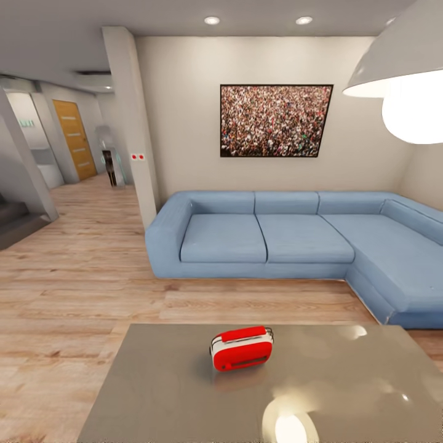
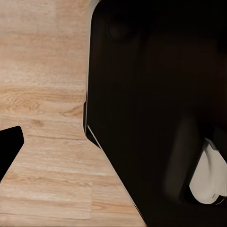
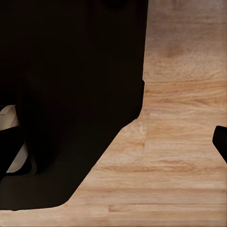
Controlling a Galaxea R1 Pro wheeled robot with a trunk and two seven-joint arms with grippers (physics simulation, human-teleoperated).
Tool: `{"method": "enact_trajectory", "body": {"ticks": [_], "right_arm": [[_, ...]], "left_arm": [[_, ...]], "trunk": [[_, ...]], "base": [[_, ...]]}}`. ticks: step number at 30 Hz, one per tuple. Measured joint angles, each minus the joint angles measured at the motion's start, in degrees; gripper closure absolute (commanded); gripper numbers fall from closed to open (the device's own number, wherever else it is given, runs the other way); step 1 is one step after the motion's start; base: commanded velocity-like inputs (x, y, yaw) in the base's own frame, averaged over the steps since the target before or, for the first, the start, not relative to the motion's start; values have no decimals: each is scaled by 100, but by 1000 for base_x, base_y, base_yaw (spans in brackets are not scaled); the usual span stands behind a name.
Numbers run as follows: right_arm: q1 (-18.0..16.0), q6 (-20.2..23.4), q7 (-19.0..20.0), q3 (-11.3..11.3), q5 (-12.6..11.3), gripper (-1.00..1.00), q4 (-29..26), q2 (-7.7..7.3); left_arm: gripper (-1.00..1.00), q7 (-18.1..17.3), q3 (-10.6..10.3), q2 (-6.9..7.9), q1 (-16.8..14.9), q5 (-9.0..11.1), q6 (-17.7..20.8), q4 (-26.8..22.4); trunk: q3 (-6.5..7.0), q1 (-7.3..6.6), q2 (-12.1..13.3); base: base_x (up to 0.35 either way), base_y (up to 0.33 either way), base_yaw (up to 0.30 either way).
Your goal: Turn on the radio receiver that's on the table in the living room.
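Note:
The radio receiver (image 1: 242, 349) is a small red box with a white band and a red top handle. It stands upright on the far middle of the table (image 1: 344, 394), whose glossy grey top mirrors the lamp. In the left wrist view one dark fingertip (image 2: 9, 147) of my left gripper sits at the frame's edge over the wood floor, beside the robot's black body (image 2: 156, 109). The right wrist view has a matching dark fingertip (image 3: 221, 142) at its edge, again over floor. With each finger that far out, both grippers look open and hold nothing.
A blue L-shaped sofa (image 1: 277, 237) runs behind the table and along the right. The framed crowd picture (image 1: 275, 120) hangs above it, and a white pendant lamp (image 1: 400, 80) hangs at upper right. Wood floor (image 1: 80, 271) leads left to a hallway and a wooden door (image 1: 75, 138).

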Motion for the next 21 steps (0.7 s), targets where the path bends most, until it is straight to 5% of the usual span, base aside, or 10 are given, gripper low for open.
{"method": "enact_trajectory", "body": {"ticks": [21], "right_arm": [[0,0,0,0,0,-100,0,0]], "left_arm": [[-100,0,1,0,0,6,0,-70]], "trunk": [[181,-461,842]], "base": [[0,0,0]]}}
